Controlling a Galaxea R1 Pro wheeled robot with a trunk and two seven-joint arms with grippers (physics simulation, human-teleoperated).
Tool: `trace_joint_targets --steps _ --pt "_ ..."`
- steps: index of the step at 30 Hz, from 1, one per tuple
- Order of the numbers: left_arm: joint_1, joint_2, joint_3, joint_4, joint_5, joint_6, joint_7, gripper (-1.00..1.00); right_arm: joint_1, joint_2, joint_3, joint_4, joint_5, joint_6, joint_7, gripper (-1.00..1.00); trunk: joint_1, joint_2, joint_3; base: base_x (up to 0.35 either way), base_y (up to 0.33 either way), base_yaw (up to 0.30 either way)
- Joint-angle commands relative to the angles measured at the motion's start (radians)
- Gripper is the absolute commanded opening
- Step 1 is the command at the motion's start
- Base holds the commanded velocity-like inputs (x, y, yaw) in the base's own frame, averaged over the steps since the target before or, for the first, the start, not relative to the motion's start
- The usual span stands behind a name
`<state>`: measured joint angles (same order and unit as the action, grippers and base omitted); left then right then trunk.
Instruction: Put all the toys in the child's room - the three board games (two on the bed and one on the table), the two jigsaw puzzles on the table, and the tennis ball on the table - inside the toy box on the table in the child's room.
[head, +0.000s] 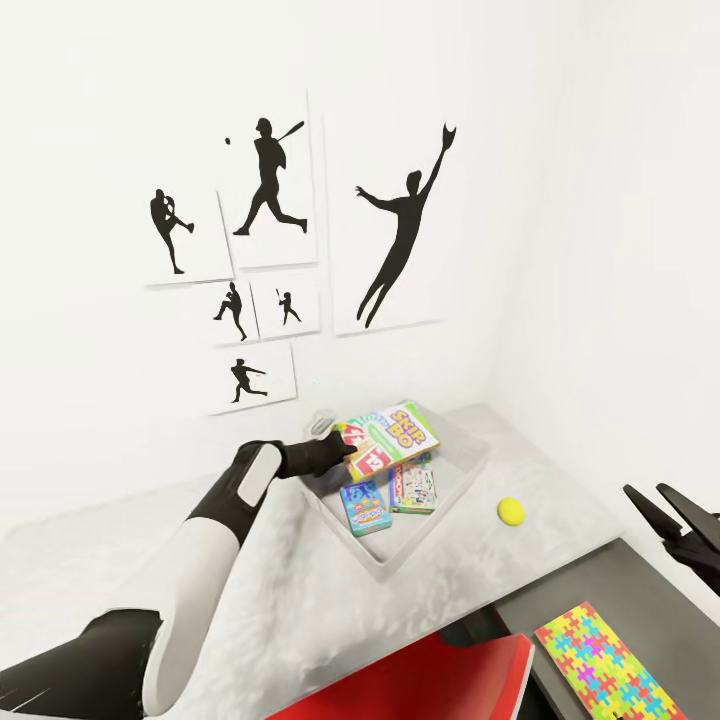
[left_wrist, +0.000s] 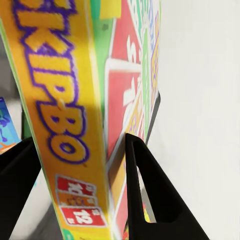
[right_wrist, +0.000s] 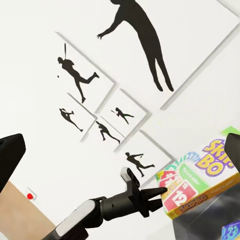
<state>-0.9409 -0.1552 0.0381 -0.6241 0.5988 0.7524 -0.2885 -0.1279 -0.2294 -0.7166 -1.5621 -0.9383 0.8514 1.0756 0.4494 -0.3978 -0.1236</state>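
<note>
My left gripper is shut on the edge of a Skip-Bo board game and holds it tilted over the far side of the grey toy box. In the left wrist view the Skip-Bo box sits clamped between both black fingers. Two smaller game boxes, one blue and one white-green, lie inside the toy box. A yellow tennis ball rests on the pale tabletop right of the box. A colourful jigsaw puzzle lies on the dark surface. My right gripper hovers open at the right edge, holding nothing.
A red chair stands at the front between the pale tabletop and the dark surface. Baseball silhouette pictures hang on the white wall behind the box. The right wrist view catches my left arm with the Skip-Bo game.
</note>
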Motion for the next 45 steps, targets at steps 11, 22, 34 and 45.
trace_joint_targets --steps 11,22,34,45 --pt "-0.001 -0.004 -0.002 -0.001 -0.004 0.002 -0.015 -1.0 -0.002 -0.007 -0.001 -0.001 -0.003 0.016 -0.003 1.0 0.001 -0.002 -0.002 0.0 0.0 0.0" --pt "0.0 -0.005 -0.009 -0.003 -0.005 0.002 -0.019 -1.0 -0.001 -0.007 -0.001 -0.001 -0.003 0.017 -0.003 1.0 0.001 -0.002 -0.013 0.0 0.0 0.0" --pt "0.002 -0.016 -0.011 -0.001 -0.004 -0.02 -0.019 -1.0 -0.001 -0.007 -0.001 -0.001 -0.004 0.017 -0.003 1.0 0.001 -0.002 -0.032 0.0 0.0 0.0" --pt "0.004 -0.016 -0.011 0.038 -0.004 -0.031 -0.023 -1.0 -0.002 -0.007 -0.002 -0.001 -0.003 0.017 -0.002 1.0 0.001 -0.002 -0.05 0.0 0.0 0.0"
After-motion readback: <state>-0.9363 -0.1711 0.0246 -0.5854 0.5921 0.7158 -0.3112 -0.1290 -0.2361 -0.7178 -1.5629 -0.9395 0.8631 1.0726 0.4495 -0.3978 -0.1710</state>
